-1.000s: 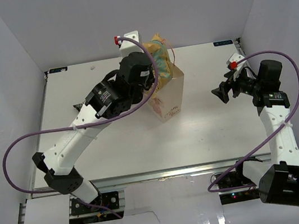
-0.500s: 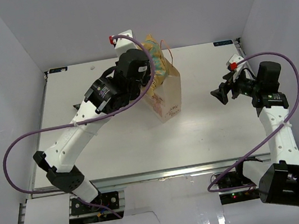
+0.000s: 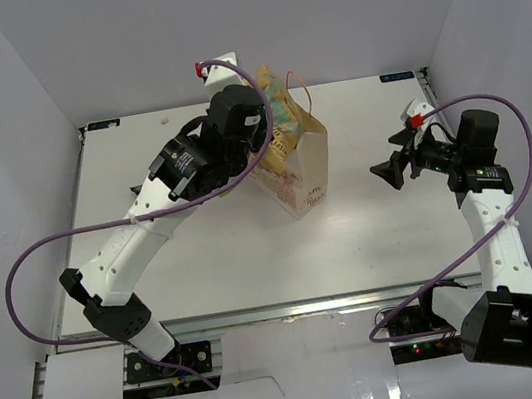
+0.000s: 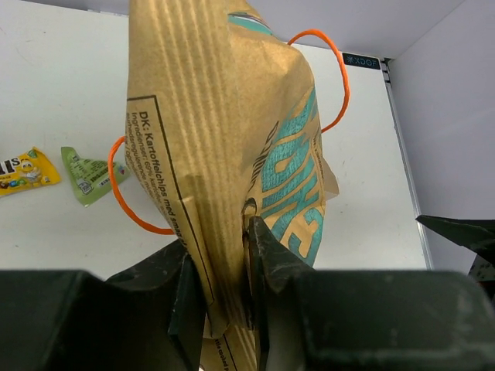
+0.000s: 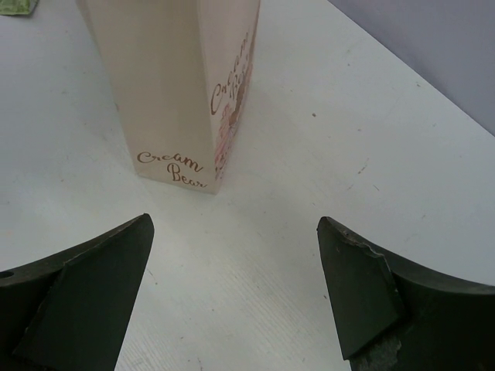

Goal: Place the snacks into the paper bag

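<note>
The cream paper bag [image 3: 308, 169] stands at the middle of the table, with reddish "Cream Bear" print in the right wrist view [image 5: 166, 85]. The yellow crisp packet [image 3: 279, 108] sticks up out of its open top. My left gripper [image 3: 264, 145] is opening at the packet's lower edge [image 4: 224, 131]; its teal-blue lettering faces right. The bag's orange string handles [image 4: 339, 73] loop on either side of the packet. My right gripper [image 3: 390, 171] is open and empty, to the right of the bag [image 5: 236, 270]. A yellow candy wrapper [image 4: 23, 171] and a green one [image 4: 91, 175] lie on the table to the left of the bag.
White walls close the table on the left, back and right. The left arm's purple cable [image 3: 24, 268] loops out to the left. The other candy wrappers are hidden by the left arm in the top view.
My left gripper has stayed almost still with the packet. The bag has rocked and shifted a little. My right gripper has edged left toward the bag.
</note>
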